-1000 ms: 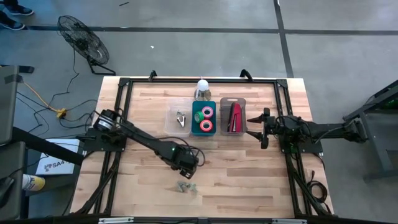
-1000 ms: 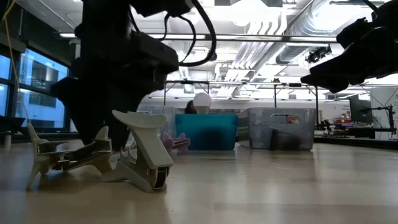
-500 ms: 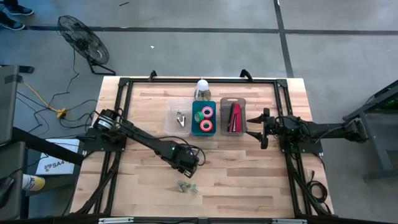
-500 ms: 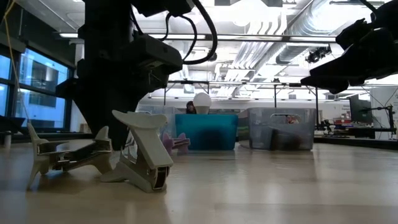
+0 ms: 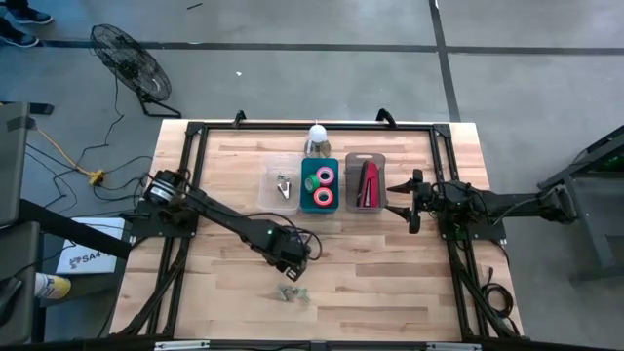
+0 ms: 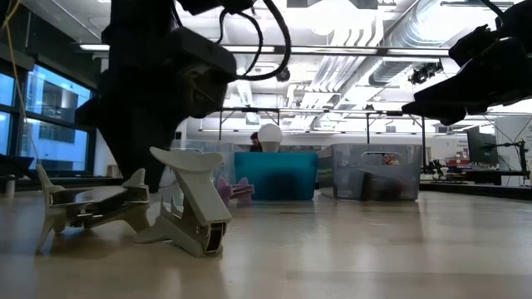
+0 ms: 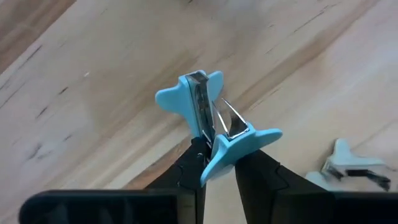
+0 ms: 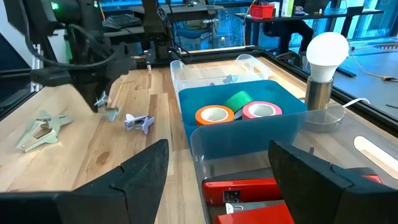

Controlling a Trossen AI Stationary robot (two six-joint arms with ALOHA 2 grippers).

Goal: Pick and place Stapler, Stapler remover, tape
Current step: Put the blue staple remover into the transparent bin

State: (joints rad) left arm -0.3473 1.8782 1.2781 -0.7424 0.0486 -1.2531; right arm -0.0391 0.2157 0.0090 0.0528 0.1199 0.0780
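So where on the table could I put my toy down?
Bare wood lies in front of the right gripper, toward the table's near edge, and along the far left side. It is crowded by the three bins and around the left gripper.

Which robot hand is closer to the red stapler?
Right. The right gripper hovers open just beside the bin holding the stapler. The left gripper is far off mid-table, shut on a blue staple remover.
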